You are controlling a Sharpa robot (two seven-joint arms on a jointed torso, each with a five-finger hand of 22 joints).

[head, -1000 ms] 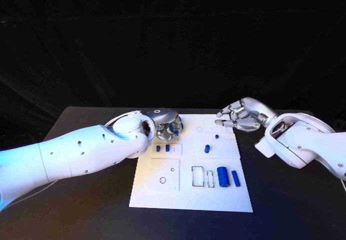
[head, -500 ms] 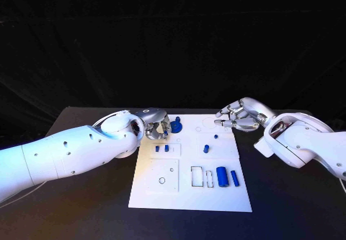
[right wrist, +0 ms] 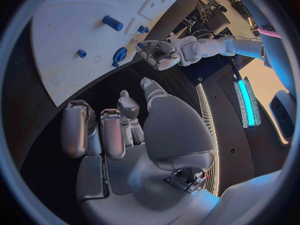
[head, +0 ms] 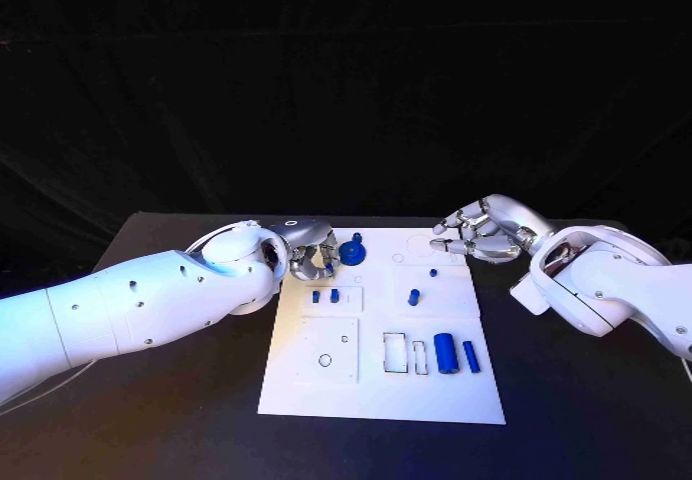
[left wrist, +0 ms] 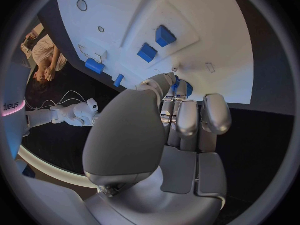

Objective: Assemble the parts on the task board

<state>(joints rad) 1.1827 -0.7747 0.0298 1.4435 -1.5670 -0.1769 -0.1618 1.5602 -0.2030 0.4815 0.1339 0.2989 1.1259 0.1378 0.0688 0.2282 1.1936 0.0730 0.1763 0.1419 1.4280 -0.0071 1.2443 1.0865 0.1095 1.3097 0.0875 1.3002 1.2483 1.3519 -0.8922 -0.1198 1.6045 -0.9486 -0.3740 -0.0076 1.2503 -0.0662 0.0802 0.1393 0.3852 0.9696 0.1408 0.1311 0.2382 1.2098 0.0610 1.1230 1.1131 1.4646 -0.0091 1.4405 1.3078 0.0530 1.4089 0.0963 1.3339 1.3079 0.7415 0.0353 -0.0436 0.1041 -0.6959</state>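
Head view: Your left hand (head: 313,256) sits at the far left corner of the task board (head: 378,400), fingers curled beside a round blue part (head: 351,250) with a small stem; your right hand (head: 483,232) hovers past the board's far right corner, fingers curled in and holding nothing you can see.
Loose parts: Two blue cylinders (head: 456,354) lie near the board's right edge, two small blue blocks (head: 325,296) in a shallow recess left of centre.
Left wrist view: The fingers (left wrist: 187,117) press together beside the blue part (left wrist: 182,88), which touches the board.
Right wrist view: The fingers (right wrist: 103,127) hang bent, apart from the board (right wrist: 75,25).
Handling: You can expect the parts to be light, stiff and smooth, likely slippery; take the round one by its rim.
Writing: None readable on the board or parts.
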